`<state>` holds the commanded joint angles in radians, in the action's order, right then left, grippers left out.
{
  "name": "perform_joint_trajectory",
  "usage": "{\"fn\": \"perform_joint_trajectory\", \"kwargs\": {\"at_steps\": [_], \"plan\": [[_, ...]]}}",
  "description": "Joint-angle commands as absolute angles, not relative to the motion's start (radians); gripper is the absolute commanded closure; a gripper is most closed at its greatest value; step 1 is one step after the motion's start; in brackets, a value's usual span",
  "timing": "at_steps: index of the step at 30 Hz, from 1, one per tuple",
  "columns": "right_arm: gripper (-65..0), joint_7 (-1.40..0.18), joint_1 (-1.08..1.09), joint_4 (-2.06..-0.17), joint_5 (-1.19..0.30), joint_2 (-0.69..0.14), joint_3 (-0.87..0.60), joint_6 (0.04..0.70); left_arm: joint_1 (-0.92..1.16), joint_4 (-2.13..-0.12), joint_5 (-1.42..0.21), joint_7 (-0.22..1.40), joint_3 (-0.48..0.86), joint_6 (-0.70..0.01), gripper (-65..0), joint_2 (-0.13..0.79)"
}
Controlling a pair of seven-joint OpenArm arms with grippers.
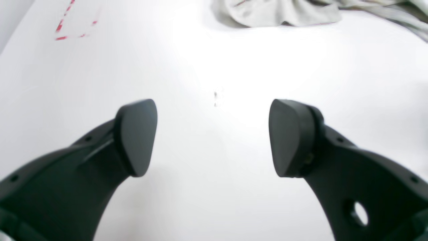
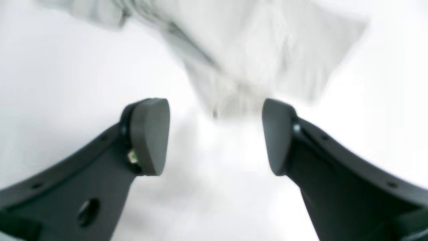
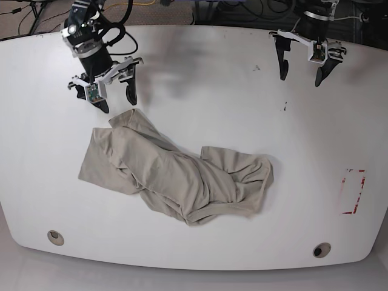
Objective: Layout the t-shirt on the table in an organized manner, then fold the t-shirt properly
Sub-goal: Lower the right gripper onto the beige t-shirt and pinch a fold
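Lying crumpled mid-desk (image 3: 200,66): t-shirt (image 3: 176,176). Hovering above far edge, fingers spread, holding nothing: right hand (image 3: 115,98) just beyond shirt's corner; left hand (image 3: 301,76) well apart from it.

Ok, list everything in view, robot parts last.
t-shirt: one, light beige-grey, crumpled in a diagonal heap mid-table, not yet spread out.
table: one, glossy white, rounded corners, under everything.
grommet holes: two, grey, near the front edge, one toward each corner.
red-outlined rectangle: one, red, on the table by the base view's right edge.
dark specks: a few, small, on bare table below the left gripper.
cables: several, dark and yellow, on the floor behind the table.
right gripper: one, black, open, just above the shirt's upper corner.
left gripper: one, black, open, over bare table.
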<state>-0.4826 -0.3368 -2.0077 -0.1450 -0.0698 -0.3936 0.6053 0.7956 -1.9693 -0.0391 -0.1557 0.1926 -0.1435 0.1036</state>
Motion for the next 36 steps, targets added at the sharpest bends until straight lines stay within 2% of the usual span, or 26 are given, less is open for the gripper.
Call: {"fn": "perform_joint_trajectory", "kwargs": {"at_steps": [8,14,29,31,33,36], "plan": [[-42.0,-0.607,-0.096,-1.896,-0.145,-0.127,-0.39,0.607,0.774,-1.965,-0.038,-0.156,0.191,-0.143,-49.3,0.102],[-42.3,-0.664,0.021,-1.761,-0.153,-0.136,-0.386,0.611,0.763,-1.965,-0.038,-0.156,0.191,-0.143,-49.3,0.102],[-41.1,-0.708,0.163,-1.498,-0.156,-0.128,-0.277,0.613,0.769,-1.963,-0.038,-0.156,0.199,-0.143,-49.3,0.102],[-38.0,-0.702,0.176,-1.463,-0.154,-0.128,-0.278,0.613,0.769,-1.963,-0.038,-0.156,0.199,-0.143,-49.3,0.102],[-30.9,-0.679,0.182,-1.434,-0.154,-0.13,-0.278,0.613,0.769,-1.963,-0.038,-0.156,0.199,-0.143,-49.3,0.102],[-16.0,-0.657,0.165,-1.442,-0.154,-0.133,-0.277,0.613,0.769,-1.963,-0.038,-0.156,0.199,-0.143,-49.3,0.102]]}}
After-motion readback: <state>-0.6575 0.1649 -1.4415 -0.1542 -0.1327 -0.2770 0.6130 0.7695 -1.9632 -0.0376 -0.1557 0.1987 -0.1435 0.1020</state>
